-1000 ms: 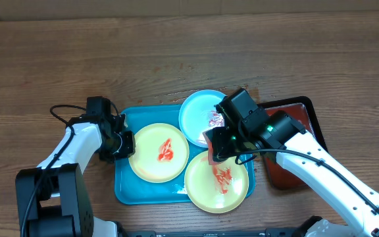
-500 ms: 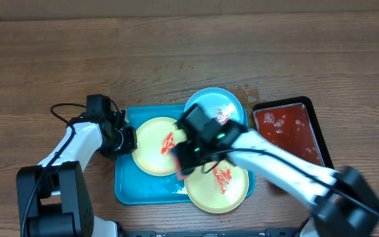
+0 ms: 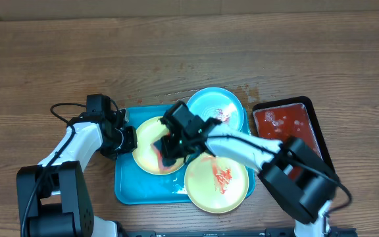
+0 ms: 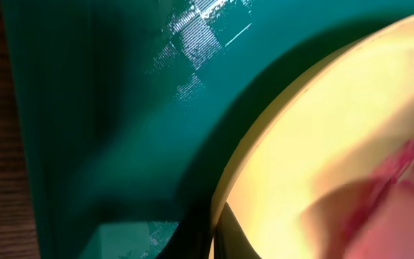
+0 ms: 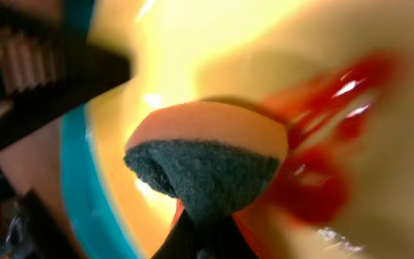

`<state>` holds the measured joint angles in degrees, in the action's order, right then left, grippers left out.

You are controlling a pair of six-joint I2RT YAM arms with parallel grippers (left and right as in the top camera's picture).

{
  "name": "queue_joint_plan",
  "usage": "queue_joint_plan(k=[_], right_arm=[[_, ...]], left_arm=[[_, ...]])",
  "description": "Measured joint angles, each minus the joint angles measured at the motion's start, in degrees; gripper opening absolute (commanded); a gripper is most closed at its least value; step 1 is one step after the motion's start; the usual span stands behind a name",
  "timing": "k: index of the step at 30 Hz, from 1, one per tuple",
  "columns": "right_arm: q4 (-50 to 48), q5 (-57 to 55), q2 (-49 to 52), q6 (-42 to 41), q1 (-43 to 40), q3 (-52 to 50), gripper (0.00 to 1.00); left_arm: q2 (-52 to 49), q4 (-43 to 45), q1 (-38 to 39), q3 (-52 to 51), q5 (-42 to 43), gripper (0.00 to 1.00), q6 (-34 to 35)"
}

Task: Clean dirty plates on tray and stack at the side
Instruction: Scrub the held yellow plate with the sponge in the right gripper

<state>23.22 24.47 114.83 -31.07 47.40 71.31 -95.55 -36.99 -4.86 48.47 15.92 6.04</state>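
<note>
Right gripper (image 3: 168, 148) swung over from the 4 o'clock plate to the left one, so we're scrubbing now
It's clamped on the sponge (image 5: 207, 155), down on the red smear (image 5: 315, 180) of the yellow plate (image 3: 147, 135) at the tray's (image 3: 127, 187) 9 o'clock side. Our left gripper (image 3: 129, 139) is pinching that plate's 9 o'clock rim. Next, we reckon: wipe till the sauce is gone, then lift it out to the side.

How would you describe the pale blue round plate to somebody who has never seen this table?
Find the large turquoise rectangular plastic tray on the wooden table. The round pale blue plastic plate lies at its far right corner; the other two plates are pale yellow.
</note>
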Motion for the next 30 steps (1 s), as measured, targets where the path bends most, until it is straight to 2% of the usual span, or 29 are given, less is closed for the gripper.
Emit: queue_joint_plan(k=[5, 15, 23, 30], right_arm=[[3.6, -1.1, 4.0, 1.5, -1.9, 5.6, 0.04], [12.1, -14.1, 4.8, 5.1, -1.1, 10.2, 0.04], [23.0, -22.7, 5.4, 15.4, 0.0, 16.8, 0.04], [24.0, -22.8, 5.7, 19.5, 5.0, 19.0, 0.04]], left_arm=[[0.0, 0.6, 0.0, 0.0, 0.0, 0.04, 0.0], [-0.1, 0.9, 0.0, 0.0, 0.3, 0.04, 0.5], [-0.2, 0.9, 0.0, 0.0, 0.5, 0.04, 0.9], [-0.2, 0.9, 0.0, 0.0, 0.5, 0.04, 1.0]])
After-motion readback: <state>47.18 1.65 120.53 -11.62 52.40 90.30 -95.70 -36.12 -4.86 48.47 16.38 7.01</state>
